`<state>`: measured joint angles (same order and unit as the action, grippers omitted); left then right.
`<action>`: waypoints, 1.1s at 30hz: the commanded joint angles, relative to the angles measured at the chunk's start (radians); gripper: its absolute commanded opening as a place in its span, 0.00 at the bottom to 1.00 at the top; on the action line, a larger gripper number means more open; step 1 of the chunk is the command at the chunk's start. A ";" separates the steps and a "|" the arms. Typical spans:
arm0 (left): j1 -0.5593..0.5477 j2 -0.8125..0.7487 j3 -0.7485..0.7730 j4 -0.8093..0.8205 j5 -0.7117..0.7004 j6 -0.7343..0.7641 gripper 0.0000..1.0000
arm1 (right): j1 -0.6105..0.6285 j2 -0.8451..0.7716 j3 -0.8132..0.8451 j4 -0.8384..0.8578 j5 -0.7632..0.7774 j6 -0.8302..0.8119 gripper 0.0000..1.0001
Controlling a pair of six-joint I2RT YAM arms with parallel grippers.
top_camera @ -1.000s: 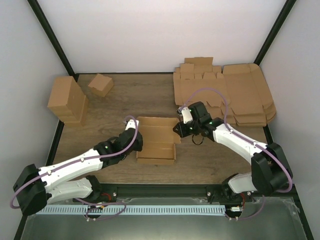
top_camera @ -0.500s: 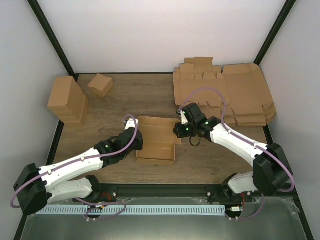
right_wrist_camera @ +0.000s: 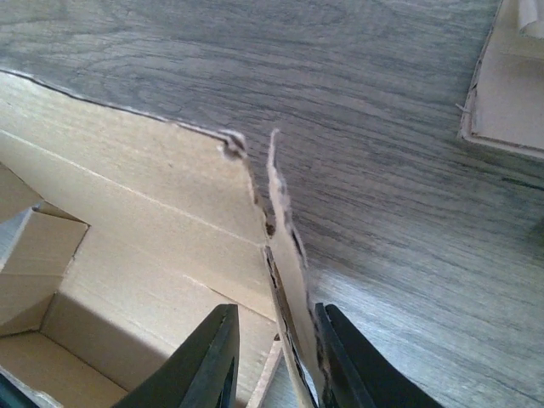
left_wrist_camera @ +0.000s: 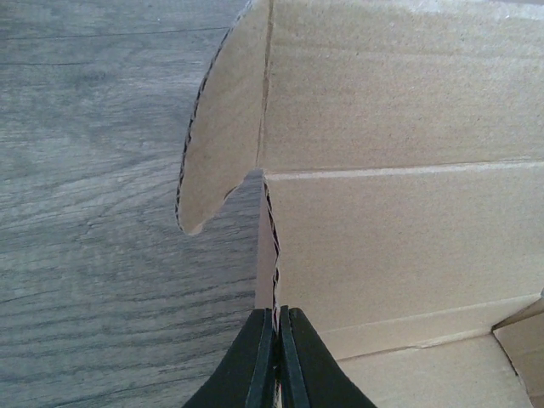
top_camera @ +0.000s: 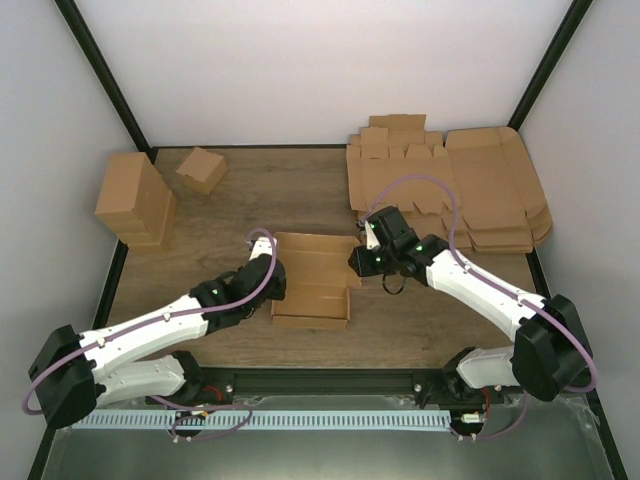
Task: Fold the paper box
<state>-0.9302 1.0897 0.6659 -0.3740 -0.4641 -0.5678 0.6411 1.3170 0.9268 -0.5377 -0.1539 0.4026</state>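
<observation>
The paper box (top_camera: pixel 312 280) lies partly folded in the middle of the table, its side walls raised. My left gripper (top_camera: pixel 273 286) is shut on the box's left wall. In the left wrist view the fingertips (left_wrist_camera: pixel 277 321) pinch the wall's thin edge, with the box floor (left_wrist_camera: pixel 399 212) to the right. My right gripper (top_camera: pixel 358 262) is at the box's right wall. In the right wrist view its jaws (right_wrist_camera: pixel 276 344) stand open astride the upright double wall (right_wrist_camera: pixel 285 255), which leans on the right finger (right_wrist_camera: pixel 344 357). The box floor (right_wrist_camera: pixel 127 212) lies to the left.
A stack of large flat brown sheets (top_camera: pixel 480 190) lies at the back right; its corner shows in the right wrist view (right_wrist_camera: pixel 510 93). A tall cardboard block (top_camera: pixel 135 200) and a small folded carton (top_camera: pixel 202 168) stand at the back left.
My right gripper has shifted slightly right and nearer along the box's right wall. The left gripper keeps its hold and has hardly moved.
</observation>
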 commanded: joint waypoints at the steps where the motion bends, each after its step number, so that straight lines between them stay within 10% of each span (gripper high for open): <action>1: -0.003 0.011 0.027 0.008 -0.015 0.009 0.04 | 0.011 -0.008 0.037 -0.003 -0.036 -0.004 0.25; 17: -0.003 0.024 0.018 0.040 0.035 -0.017 0.04 | 0.029 0.003 0.080 -0.075 -0.027 0.042 0.01; 33: -0.003 0.141 -0.035 0.285 -0.068 -0.036 0.04 | 0.034 0.011 0.030 0.225 0.276 0.217 0.01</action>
<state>-0.9302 1.1988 0.6426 -0.1780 -0.4942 -0.5793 0.6598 1.3479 0.9642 -0.4740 0.0216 0.5522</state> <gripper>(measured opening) 0.039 0.023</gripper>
